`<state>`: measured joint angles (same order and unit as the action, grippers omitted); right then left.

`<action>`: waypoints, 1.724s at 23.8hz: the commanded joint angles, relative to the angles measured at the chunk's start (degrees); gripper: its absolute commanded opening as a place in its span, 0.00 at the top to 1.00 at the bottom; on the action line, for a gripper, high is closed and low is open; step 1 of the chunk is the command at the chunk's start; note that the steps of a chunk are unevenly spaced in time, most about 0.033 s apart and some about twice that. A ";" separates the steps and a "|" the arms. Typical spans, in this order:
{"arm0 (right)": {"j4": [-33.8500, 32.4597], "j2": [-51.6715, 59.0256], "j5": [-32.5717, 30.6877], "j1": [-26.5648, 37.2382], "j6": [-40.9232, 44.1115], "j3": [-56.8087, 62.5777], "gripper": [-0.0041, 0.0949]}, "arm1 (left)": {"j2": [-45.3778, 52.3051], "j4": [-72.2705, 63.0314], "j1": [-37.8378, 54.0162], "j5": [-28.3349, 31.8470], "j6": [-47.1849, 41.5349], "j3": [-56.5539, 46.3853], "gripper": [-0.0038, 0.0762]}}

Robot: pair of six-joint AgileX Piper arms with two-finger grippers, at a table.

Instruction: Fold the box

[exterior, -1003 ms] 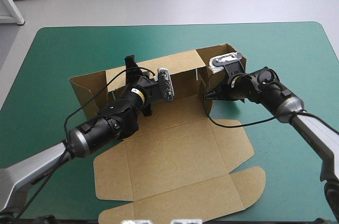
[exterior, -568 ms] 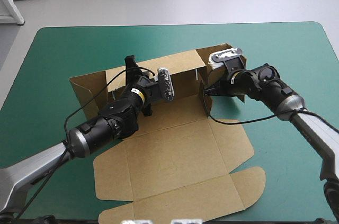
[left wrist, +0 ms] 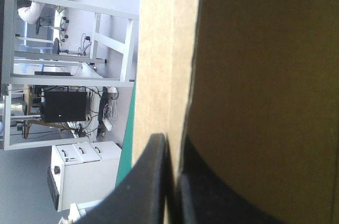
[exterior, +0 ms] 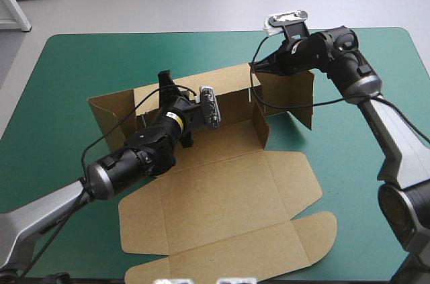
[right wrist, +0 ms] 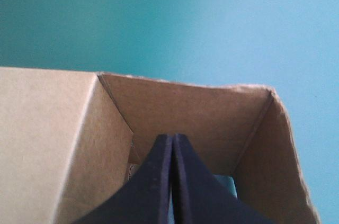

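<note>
Here the brown box (exterior: 225, 139) is lying in the middle of the frame on the teal-green cover (exterior: 80, 69), only partly formed. Its back wall (exterior: 228, 86) is standing upright, and the lid panel (exterior: 215, 197) is spreading flat toward the lower edge of the frame. The right end flap (exterior: 290, 92) is rising loose at the upper right.

The left gripper (exterior: 166, 84) is clamping the top edge of the back wall, its black fingers (left wrist: 148, 181) all but closed with the board sandwiched between them. The right gripper (exterior: 259, 66) is hovering just above the box's upper right corner. Its fingers (right wrist: 159, 181) are pressed together into one point and are gripping nothing, and its wrist view is looking down into the pocket between the back wall and the end flap.

The step in hand is probably the tucking of that right end wall. To do it well, the left gripper should be holding the back wall square while the right one is pushing. The closed tip should be bearing on the flap near its crease, not on a free edge, so the board is bending along the score and not buckling.

The left arm is reaching diagonally from the lower left of the frame across the flat board, its wrist rolled about a quarter turn. The right arm is coming in from the right edge, elbow raised, wrist pointing leftward and down at the corner.
</note>
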<state>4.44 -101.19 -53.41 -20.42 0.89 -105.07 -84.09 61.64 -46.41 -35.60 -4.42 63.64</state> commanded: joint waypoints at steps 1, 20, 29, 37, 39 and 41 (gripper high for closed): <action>1.73 -1.44 -1.88 0.46 -1.65 -10.36 0.98 | 1.72 -1.33 0.01 -1.94 -1.53 1.08 0.96; 9.16 -17.30 -12.71 7.38 -1.53 -35.35 0.98 | 1.72 -1.33 0.01 -1.90 -1.53 1.08 0.96; 13.80 -18.62 -14.99 8.34 -2.12 -35.38 0.98 | 1.72 -1.33 0.01 -1.79 -1.53 1.08 0.96; 14.14 -18.86 -18.08 8.34 -2.13 -35.38 0.98 | 1.72 -1.33 0.01 -1.67 -1.74 1.08 0.96; 14.14 -18.86 -18.08 8.34 -1.71 -34.82 0.98 | 1.72 -1.33 0.01 -1.57 -1.74 1.08 0.96; 14.14 -18.40 -18.08 8.34 -1.71 -32.60 0.98 | 1.72 -1.33 0.01 -1.57 -1.90 1.08 0.96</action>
<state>17.36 -123.63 -71.39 -12.34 -0.76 -137.82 -84.09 61.75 -46.41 -35.54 -4.36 63.64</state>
